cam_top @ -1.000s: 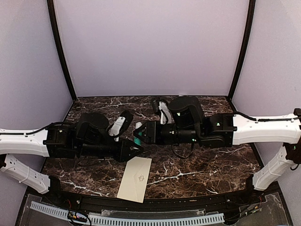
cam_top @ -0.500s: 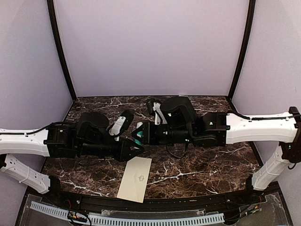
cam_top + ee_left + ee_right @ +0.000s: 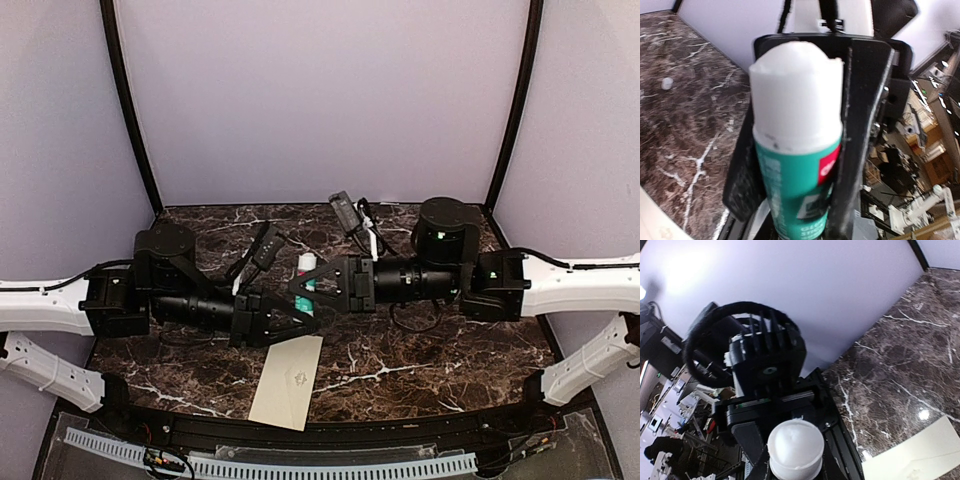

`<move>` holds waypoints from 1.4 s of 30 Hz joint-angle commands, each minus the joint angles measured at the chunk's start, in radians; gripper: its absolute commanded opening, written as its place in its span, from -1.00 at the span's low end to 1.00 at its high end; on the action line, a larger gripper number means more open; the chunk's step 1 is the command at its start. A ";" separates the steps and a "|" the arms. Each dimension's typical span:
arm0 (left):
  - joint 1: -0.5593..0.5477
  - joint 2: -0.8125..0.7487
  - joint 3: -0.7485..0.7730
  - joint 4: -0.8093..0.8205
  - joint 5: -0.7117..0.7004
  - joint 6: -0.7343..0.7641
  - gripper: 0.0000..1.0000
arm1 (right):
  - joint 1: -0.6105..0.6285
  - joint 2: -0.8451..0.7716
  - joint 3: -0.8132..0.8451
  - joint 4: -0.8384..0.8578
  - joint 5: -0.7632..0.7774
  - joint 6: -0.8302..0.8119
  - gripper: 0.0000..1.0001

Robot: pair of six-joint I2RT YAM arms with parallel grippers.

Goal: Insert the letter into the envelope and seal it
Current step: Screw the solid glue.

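The left gripper [image 3: 300,312] is clamped on a teal glue stick [image 3: 795,150], its white end toward the right gripper [image 3: 303,285], which also grips the stick. The envelope [image 3: 288,380] lies flat, emblem up, on the marble table [image 3: 430,350], near its front edge.

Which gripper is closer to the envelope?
The left. The left gripper hangs high above the table, holding a glue stick; the right gripper is farther back across the table.
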 commanded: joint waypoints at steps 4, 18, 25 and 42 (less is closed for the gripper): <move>-0.003 -0.028 0.006 0.251 0.372 -0.034 -1.00 | -0.015 -0.049 -0.041 0.268 -0.401 -0.055 -1.00; -0.003 -0.026 0.008 0.265 0.366 -0.045 -1.00 | -0.015 -0.066 -0.079 0.326 -0.438 -0.024 -0.67; -0.003 -0.066 0.025 0.104 0.139 0.041 -1.00 | -0.031 -0.159 -0.101 0.164 -0.157 -0.061 0.52; -0.003 -0.099 0.040 -0.306 -0.454 -0.023 -1.00 | -0.036 -0.080 -0.006 -0.269 0.380 0.156 0.18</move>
